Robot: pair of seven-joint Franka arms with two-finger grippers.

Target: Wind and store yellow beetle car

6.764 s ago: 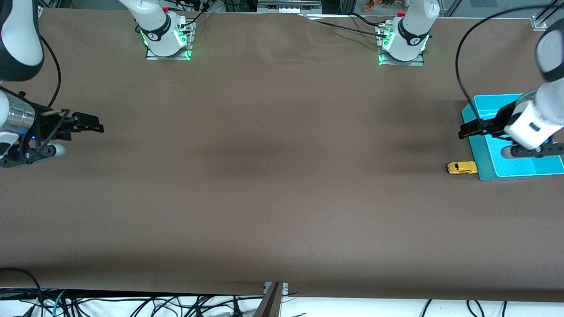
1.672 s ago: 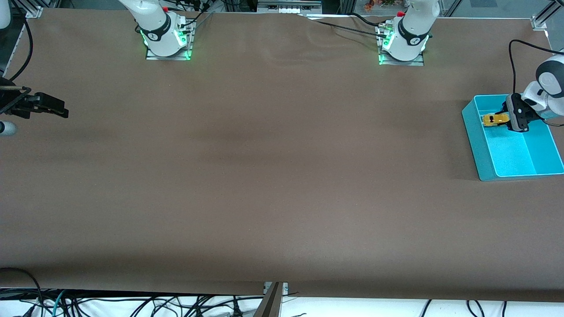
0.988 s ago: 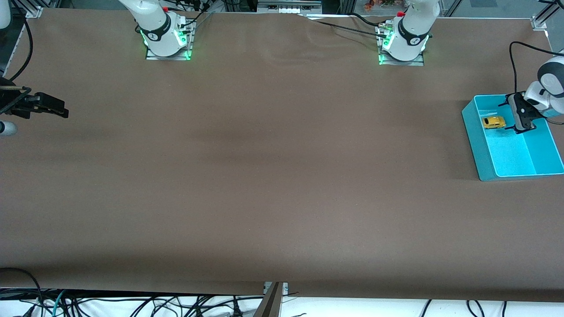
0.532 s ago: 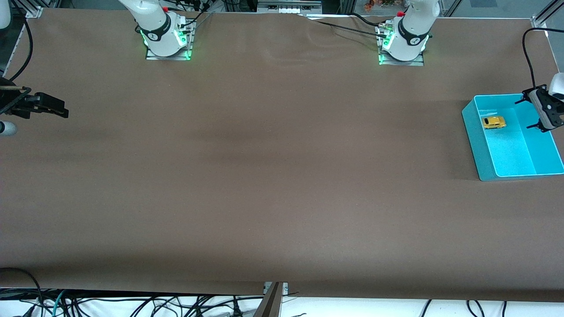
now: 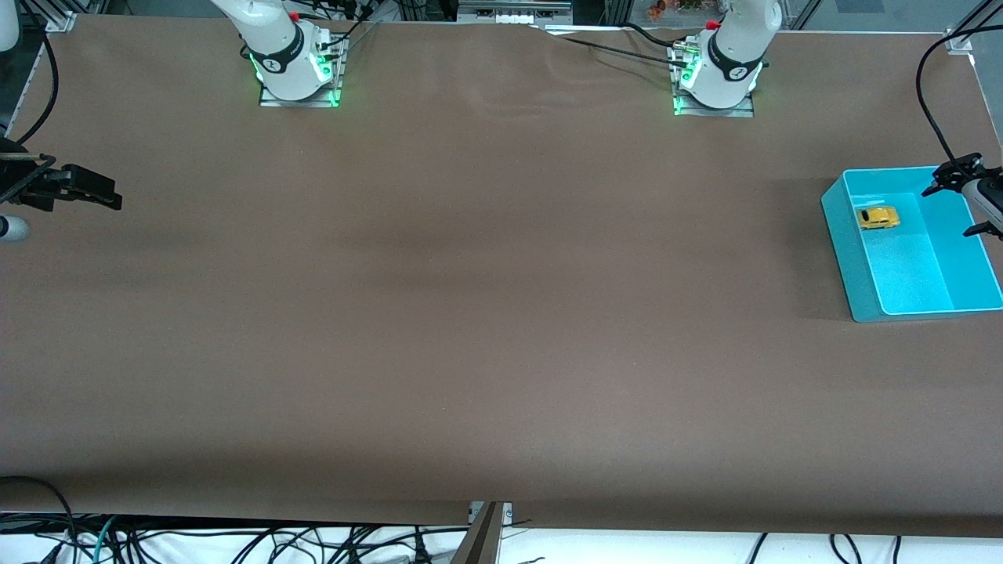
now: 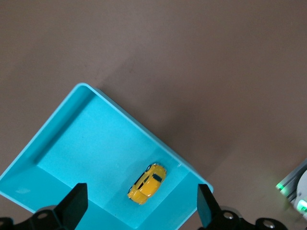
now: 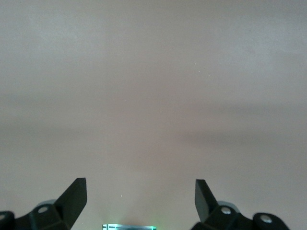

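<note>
Yellow beetle car (image 5: 878, 218) inside the turquoise bin (image 5: 842, 235), down on the bin's floor, on its wheels, in the part of the bin farther from the front camera and close to the wall that faces the middle of the bench (image 5: 486, 313). Nothing touching the car. In the left wrist view, same car (image 6: 147, 184) on the bin floor, close beside one inner wall of the bin (image 6: 57, 139), dark windows showing on the rounded body.

Left pincer (image 5: 965, 197) up in the air over the edge of the bin at the left arm's end of the bench, spread wide, empty; both fingertips apart in the left wrist view, with the car seen between them lower down, well clear of either finger (image 6: 74, 206). Left pincer (image 6: 141, 211) gripping nothing.

Right pincer (image 5: 98, 196) waiting at the right arm's end of the bench, over bare brown surface, well apart from bin and car. Fingers (image 7: 76, 196) spread wide in the right wrist view, nothing between them, right pincer (image 7: 140, 199) over plain brown cover only.

Bin alone at the left arm's end of the bench, holding the car and nothing else visible.
</note>
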